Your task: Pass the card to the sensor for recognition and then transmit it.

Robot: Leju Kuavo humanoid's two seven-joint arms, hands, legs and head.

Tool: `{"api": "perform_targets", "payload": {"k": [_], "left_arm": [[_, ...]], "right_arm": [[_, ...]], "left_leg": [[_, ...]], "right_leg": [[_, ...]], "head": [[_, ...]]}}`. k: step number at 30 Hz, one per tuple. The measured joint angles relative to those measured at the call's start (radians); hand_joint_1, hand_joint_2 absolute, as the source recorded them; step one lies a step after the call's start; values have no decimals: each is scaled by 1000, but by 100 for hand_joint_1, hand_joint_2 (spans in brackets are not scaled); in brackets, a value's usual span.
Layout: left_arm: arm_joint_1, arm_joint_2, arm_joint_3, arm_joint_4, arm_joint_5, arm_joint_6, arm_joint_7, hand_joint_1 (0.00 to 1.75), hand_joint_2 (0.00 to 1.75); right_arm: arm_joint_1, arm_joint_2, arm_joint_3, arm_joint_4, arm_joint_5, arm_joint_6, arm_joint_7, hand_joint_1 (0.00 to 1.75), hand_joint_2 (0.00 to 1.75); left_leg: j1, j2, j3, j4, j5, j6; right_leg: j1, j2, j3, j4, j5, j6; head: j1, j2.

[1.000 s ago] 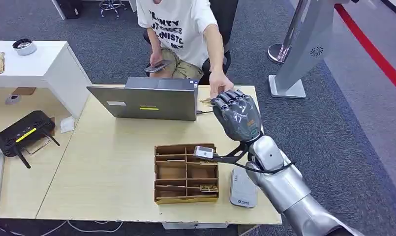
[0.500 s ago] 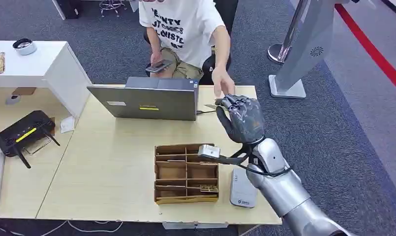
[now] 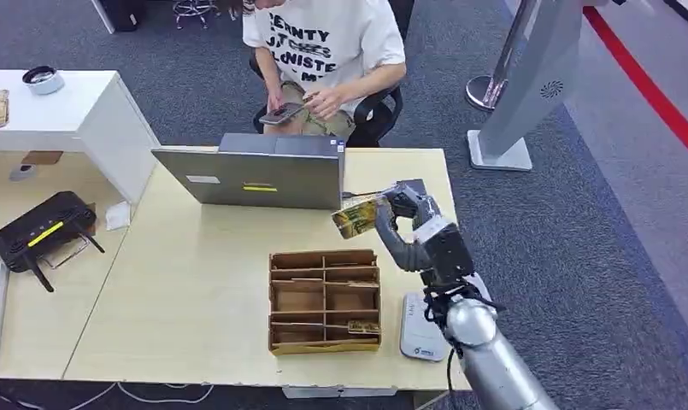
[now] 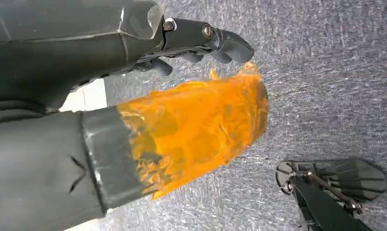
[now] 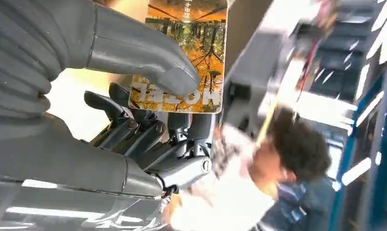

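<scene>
Card [image 3: 355,217], thin, light and likely stiff, sits just right of the frame's middle, above the brown divider box [image 3: 325,301]. Right hand [image 3: 397,220] pinches its edge between thumb and fingers. Slippery, I think, so keep holding that edge. Left hand [image 4: 133,38]: empty.

Bright, even overhead light | soft, faint shadows | head view sharp | right wrist background smeared (glaring ceiling lights)
</scene>
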Motion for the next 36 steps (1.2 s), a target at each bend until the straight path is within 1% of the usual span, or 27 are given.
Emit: {"api": "perform_targets", "payload": {"k": [3,5,9,11,13,18,22,27,36], "left_arm": [[4,0,8,0,5,2,0,0,0],[3,0,16,0,11,2,0,0,0],[5,0,33,0,26,3,5,0,0],[8,0,42,0,32,6,8,0,0],[9,0,50,0,38,8,8,0,0],[10,0,65,0,46,11,11,0,0],[10,0,75,0,46,14,11,0,0],[10,0,76,0,46,17,11,0,0],[10,0,76,0,46,20,9,0,0]], "right_arm": [[47,-5,-29,-31,-47,34,-1,175,175],[70,-11,-45,-44,-84,58,11,175,175],[148,-57,-89,-47,-231,147,52,175,175],[195,-87,-123,-43,-281,160,55,175,175],[236,-115,-161,-41,-295,163,58,175,175],[319,-173,-242,-40,-204,109,98,175,175],[345,-201,-256,-25,-129,84,125,175,175],[355,-218,-256,-3,-110,74,130,175,175],[356,-221,-250,31,-83,71,142,175,175]], "left_leg": [[0,1,0,0,-1,0],[0,1,0,0,-1,0],[0,-1,0,0,-1,0],[-1,-1,0,0,-1,1],[-1,-1,0,0,-1,1],[-2,-1,0,0,-1,1],[-2,0,0,0,-1,1],[-2,0,0,0,-1,1],[-2,0,0,0,-1,1]], "right_leg": [[0,1,0,0,0,0],[0,1,0,0,0,0],[0,-1,1,-1,0,0],[0,-1,1,-1,0,0],[-1,-1,1,-1,0,0],[-1,-1,1,-1,0,0],[0,0,1,-1,0,0],[0,0,1,-1,0,0],[0,0,1,-1,0,0]], "head": [[0,0],[0,0],[0,0],[0,0],[0,0],[0,0],[0,0],[0,0],[0,0]]}}
